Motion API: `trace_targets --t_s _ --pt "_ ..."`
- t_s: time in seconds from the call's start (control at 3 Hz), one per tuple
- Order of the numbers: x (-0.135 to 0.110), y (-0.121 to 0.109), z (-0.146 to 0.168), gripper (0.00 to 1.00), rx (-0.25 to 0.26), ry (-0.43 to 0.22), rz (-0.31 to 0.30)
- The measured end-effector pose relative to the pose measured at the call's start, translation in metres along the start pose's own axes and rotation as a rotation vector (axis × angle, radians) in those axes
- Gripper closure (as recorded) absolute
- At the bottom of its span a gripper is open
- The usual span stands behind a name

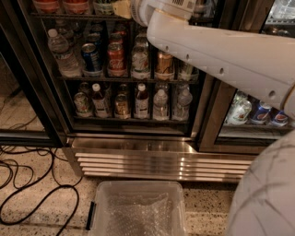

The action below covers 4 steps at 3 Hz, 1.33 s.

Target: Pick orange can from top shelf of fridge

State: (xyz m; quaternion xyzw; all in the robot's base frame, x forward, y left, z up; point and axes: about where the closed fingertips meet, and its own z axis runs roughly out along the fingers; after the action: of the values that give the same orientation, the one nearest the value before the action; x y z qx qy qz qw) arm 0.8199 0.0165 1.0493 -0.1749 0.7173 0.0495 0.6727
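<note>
The fridge (pixel 133 152) stands ahead with its glass door open, wire racks of drinks and a ribbed steel base. The top shelf (pixel 69 16) is the dark rack at the picture's upper edge. On it, only the lower part of an orange can (pixel 76 5) shows, with a similar one to its left. My white arm reaches in from the right. My gripper (pixel 122 8) is at the top edge, just right of the orange can at shelf height, mostly cut off by the frame.
The rack below holds a water bottle (pixel 62 53), a blue can (pixel 92 57), a red cola can (pixel 116 59) and a gold-bronze can (pixel 164 64). A clear plastic bin (pixel 138 212) sits on the floor in front. Black cables (pixel 27 184) lie at left.
</note>
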Motion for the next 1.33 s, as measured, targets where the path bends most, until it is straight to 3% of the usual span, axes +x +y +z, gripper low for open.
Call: trace_targets --t_s 0.67,1.0,1.33 --pt "-0.001 0.0 -0.003 0.28 0.006 0.001 -0.002" --pt "-0.006 -0.027 0.009 0.28 0.057 -0.013 0.002" --pt "-0.007 -0.022 0.009 0.28 0.056 -0.013 0.002"
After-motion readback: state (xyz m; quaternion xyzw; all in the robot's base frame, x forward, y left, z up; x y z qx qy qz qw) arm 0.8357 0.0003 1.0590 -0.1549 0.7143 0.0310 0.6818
